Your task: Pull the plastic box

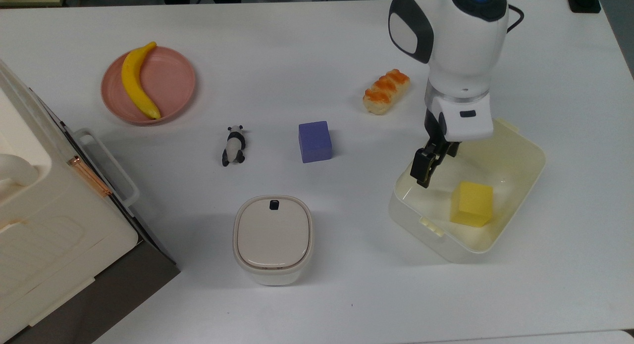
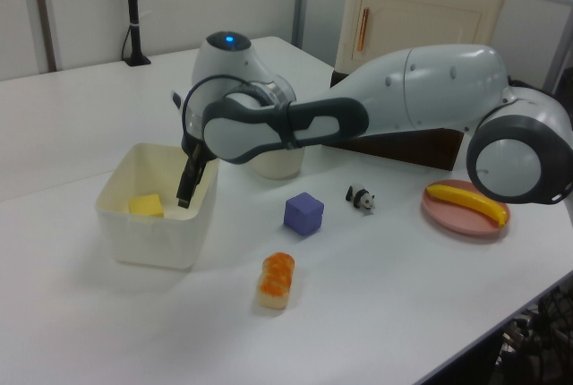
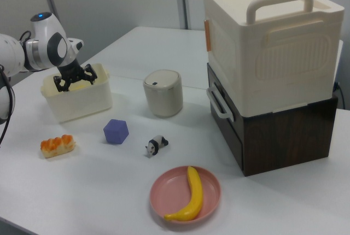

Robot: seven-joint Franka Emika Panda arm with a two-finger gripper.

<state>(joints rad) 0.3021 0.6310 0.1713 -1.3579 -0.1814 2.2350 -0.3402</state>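
A broad white table (image 1: pixel 297 47) fills the room's middle. Pale wall panels (image 2: pixel 81 0) split by dark uprights stand behind it, with a black post (image 2: pixel 134 9) at the far edge.

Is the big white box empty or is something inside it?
Not empty. The plastic box has no lid, and a yellow block sits on its floor. The gripper reaches down inside too.
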